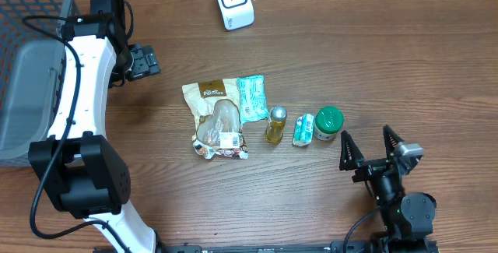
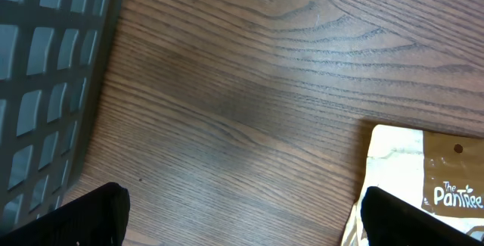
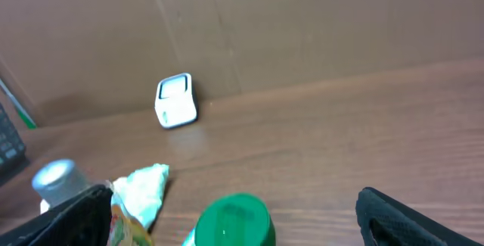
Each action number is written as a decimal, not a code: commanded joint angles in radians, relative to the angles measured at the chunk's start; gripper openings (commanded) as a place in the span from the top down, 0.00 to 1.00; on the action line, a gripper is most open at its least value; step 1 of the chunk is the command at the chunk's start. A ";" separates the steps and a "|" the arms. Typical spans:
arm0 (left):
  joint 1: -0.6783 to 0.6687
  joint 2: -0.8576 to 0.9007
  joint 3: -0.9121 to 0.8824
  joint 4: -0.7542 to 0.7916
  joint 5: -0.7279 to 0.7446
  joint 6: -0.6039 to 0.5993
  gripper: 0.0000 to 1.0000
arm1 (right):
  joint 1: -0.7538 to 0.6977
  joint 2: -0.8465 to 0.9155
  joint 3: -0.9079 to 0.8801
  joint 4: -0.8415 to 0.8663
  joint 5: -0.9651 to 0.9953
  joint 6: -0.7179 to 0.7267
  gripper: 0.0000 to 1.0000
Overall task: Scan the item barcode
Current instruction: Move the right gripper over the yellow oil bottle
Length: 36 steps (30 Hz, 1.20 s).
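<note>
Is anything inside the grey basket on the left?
Only mesh and plain grey surface show in the grey basket; no item visible. The left arm covers its right edge, so that strip is unseen.

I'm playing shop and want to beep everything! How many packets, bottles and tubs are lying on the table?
Packets: 3 (beige Pantree snack pouch, pale teal plastic packet, small green-and-white packet)
Bottles: 1 (small yellow bottle with silver cap)
Tubs: 1 (round tub with green lid)
Total: 5
</note>
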State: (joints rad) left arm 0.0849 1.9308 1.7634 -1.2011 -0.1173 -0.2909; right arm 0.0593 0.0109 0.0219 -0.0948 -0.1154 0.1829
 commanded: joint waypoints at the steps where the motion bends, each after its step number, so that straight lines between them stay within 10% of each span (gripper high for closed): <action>1: -0.001 -0.016 0.016 0.001 -0.013 0.007 0.00 | -0.005 -0.002 0.142 -0.076 -0.009 0.001 0.00; 23: -0.001 -0.016 0.016 0.001 -0.013 0.007 0.01 | -0.005 0.915 1.431 -1.036 -0.011 -0.034 0.00; 32: -0.001 -0.016 0.016 0.001 -0.013 0.007 0.00 | -0.004 1.210 1.545 -1.162 -0.159 -0.030 0.00; 36: -0.001 -0.016 0.016 0.001 -0.013 0.007 0.00 | 0.000 1.310 1.545 -1.176 -0.214 -0.006 0.21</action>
State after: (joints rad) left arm 0.0849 1.9308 1.7634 -1.2007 -0.1177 -0.2909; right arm 0.0597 1.2736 1.5455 -1.2636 -0.2531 0.1665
